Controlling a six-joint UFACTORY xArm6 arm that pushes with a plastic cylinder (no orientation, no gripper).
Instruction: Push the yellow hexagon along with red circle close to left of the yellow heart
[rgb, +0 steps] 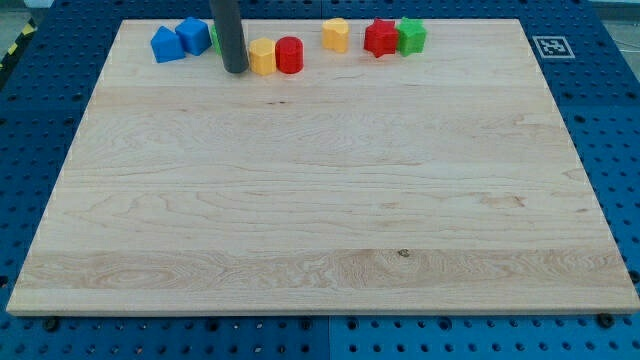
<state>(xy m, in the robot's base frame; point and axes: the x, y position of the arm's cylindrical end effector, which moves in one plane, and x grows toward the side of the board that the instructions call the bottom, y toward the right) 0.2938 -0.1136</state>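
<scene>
My tip (236, 70) stands near the board's top edge, just left of the yellow hexagon (262, 57), which touches the red circle (289, 55). This placement suits pushing both rightward toward the yellow heart (336, 34). No pincer is fitted, so none can be reported.

My tip (236, 70) stood near the board's (320, 200) top edge, just left of the yellow hexagon (262, 57), which touched the red circle (289, 55) on its right. The yellow heart (336, 34) sat further right, apart from them, then a red star (380, 38) against a green block (411, 36). Two blue blocks (178, 41) lay toward the top-left corner, with a green sliver (214, 38) behind the rod.
</scene>
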